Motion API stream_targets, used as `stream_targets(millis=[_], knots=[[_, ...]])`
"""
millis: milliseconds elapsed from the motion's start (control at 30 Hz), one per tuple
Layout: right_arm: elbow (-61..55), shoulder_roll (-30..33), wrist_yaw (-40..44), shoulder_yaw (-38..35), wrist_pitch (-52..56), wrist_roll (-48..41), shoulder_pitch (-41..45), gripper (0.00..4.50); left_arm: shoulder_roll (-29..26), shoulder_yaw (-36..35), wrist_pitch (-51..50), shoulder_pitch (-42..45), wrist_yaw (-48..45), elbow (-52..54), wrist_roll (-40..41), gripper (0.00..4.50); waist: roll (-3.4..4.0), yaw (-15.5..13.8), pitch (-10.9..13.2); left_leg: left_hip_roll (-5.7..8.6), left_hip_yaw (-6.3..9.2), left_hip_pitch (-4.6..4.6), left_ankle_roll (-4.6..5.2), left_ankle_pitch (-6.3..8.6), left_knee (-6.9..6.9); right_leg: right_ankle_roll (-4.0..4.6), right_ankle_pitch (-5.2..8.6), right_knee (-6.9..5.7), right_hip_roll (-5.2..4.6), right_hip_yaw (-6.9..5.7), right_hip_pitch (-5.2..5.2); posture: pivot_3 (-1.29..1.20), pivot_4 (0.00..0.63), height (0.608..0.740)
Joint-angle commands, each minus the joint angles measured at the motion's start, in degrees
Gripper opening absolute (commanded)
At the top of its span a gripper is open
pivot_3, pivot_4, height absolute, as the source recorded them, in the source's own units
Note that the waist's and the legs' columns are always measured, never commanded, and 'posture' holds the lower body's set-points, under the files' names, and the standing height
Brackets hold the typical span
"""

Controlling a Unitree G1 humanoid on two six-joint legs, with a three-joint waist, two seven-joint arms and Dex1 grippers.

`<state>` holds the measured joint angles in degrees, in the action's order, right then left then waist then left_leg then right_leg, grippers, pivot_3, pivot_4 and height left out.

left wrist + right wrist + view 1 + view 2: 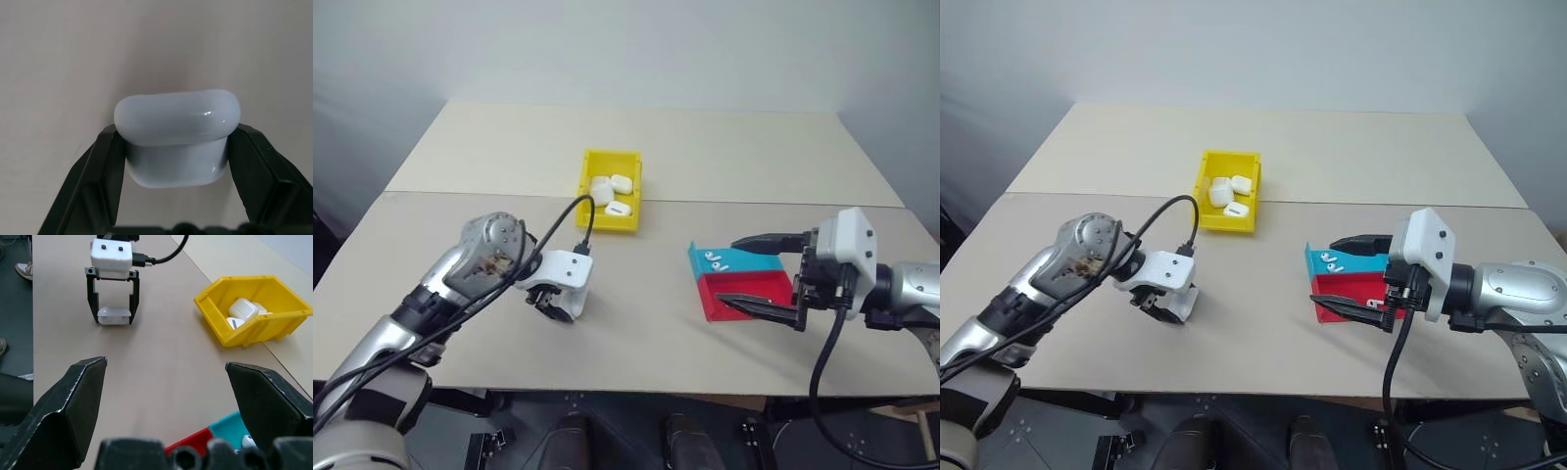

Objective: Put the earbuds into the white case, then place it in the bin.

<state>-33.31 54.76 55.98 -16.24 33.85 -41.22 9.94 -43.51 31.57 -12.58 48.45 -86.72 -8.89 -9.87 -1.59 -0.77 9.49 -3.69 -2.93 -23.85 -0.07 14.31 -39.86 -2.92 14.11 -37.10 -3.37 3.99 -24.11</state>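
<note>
White case: small glossy white case [177, 142], lid closed, clamped between the two black fingers [93, 186] of the left pincer [113, 313]; one finger presses each short side of its lower half, and the rounded lid bulges out past the fingertips.
Left pincer: closed on the white case, pointing steeply down at the worktop [636, 323], with the case at or just above the beige surface; whether it touches cannot be told. It sits on the robot's left, nearer than the bin.
Right pincer: [759, 274] fingers [73, 401] spread wide, holding nothing, pointing roughly level toward the left; it hovers at the blue tray and red tray, well apart from the white case.
Bin: bright yellow bin [592, 211] standing farther back near the middle of the worktop, with several other white cases [611, 189] inside; well apart from the held case.
Earbuds: tiny white earbuds [717, 260] lying in the blue tray [754, 262].
Trays: the blue tray sits touching the red tray [744, 292], which lies on its near side, both on the robot's right.
</note>
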Motion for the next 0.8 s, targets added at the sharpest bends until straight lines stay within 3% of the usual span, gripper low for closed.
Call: stream_targets(millis=[33,133,200,800], knots=[[-2.4,0.3,-0.2,-1.9,-1.0,-0.4,-0.9,4.50,1.9,0.8,-0.5,1.4,1.3,-2.1,-2.7,3.14,0.00,0.0,0.0,0.00,0.00,0.00,0.00,0.00,-0.01,0.00,0.00,-0.01,0.00,0.00,0.00,0.00,0.150,0.740],[-3.2,0.3,-0.4,-2.8,-1.0,-0.6,-2.2,4.50,2.9,1.1,-1.4,0.9,2.0,-2.3,-4.5,4.15,0.02,0.1,0.0,0.00,0.00,0.03,0.00,0.00,-0.01,0.00,0.00,-0.01,0.00,0.01,0.03,0.00,0.150,0.740],[-3.5,0.4,-0.5,-3.0,-0.9,-0.7,-2.5,4.50,3.2,1.0,-1.8,0.4,2.5,-2.1,-5.1,4.41,0.07,0.1,-0.1,0.00,-0.01,0.04,0.00,0.00,-0.01,-0.01,0.00,-0.01,-0.01,0.01,0.04,0.00,0.150,0.740],[-3.2,0.1,-0.5,-2.5,-1.4,-0.4,-2.3,4.50,1.6,0.6,-6.9,1.4,-1.9,-0.2,-6.0,4.41,0.19,0.6,-0.1,-0.01,0.00,0.07,0.01,0.00,0.00,-0.01,0.00,-0.03,0.01,0.02,0.04,0.00,0.150,0.740]])
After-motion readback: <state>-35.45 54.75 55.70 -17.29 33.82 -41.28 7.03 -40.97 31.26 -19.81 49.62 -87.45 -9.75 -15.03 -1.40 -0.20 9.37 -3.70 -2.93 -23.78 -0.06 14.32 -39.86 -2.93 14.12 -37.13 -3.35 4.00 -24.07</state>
